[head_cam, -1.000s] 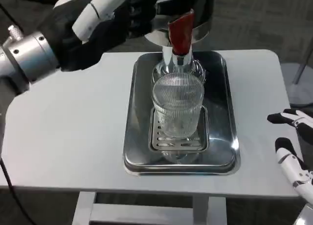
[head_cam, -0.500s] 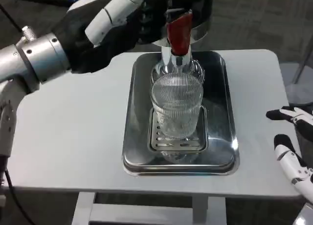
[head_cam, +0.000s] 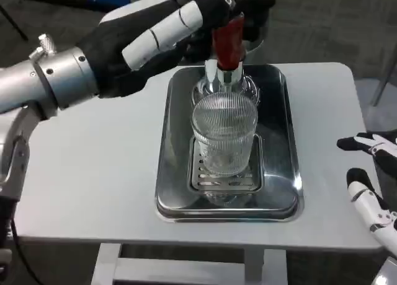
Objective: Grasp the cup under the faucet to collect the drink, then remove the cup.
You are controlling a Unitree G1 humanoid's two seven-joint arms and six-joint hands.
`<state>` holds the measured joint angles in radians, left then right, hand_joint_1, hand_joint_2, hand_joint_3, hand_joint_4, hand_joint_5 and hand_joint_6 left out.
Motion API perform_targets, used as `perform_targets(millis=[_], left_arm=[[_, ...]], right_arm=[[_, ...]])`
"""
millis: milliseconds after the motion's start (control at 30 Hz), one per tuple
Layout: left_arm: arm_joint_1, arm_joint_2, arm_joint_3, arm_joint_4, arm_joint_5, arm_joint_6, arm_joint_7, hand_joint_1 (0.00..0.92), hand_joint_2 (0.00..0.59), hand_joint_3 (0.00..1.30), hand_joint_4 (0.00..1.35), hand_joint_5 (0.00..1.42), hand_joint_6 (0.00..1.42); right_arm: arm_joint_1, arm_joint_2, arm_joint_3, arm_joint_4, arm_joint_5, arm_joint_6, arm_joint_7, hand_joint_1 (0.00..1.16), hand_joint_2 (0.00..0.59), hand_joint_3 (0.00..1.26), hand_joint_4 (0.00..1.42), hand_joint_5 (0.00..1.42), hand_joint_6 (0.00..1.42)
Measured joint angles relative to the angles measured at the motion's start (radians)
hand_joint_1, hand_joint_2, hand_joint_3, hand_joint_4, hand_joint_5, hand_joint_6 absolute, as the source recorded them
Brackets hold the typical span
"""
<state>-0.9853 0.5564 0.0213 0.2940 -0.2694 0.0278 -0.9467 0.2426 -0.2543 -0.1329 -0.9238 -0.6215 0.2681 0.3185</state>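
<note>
— At the far left, what comes in?
— A silver forearm, cut off by the left edge. Its left hand reaches to the far side of the table, fingers stretched toward the red tap handle. Whether they touch or grip the handle I cannot tell; the dark fingertips merge with the dark body behind.
— And the middle?
— A steel tray sits on the table with bare white surface on its left, right and near sides. The ribbed glass cup stands upright on the slotted grate, right beneath the faucet. The cup is empty.
— The right side?
— The right hand hangs at the table's right edge, well apart from the tray, fingers spread and holding nothing. The frame's right edge cuts it off.
</note>
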Motion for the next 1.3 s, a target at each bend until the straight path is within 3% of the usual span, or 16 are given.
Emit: perform_targets(millis=[767, 1300], left_arm=[[0.046, 0.03, -0.059, -0.077, 0.158, -0.237, 0.033, 0.0, 0.168, 0.09, 0.0, 0.07, 0.2], [0.048, 0.056, -0.084, -0.079, 0.205, -0.324, 0.054, 0.0, 0.167, 0.08, 0.0, 0.07, 0.2]], right_arm=[[-0.001, -0.005, 0.002, 0.0, 0.017, 0.006, 0.0, 0.13, 0.533, 0.25, 0.12, 0.04, 0.22], [-0.003, -0.01, 0.009, 0.0, 0.017, 0.015, 0.0, 0.12, 0.533, 0.24, 0.11, 0.04, 0.22]])
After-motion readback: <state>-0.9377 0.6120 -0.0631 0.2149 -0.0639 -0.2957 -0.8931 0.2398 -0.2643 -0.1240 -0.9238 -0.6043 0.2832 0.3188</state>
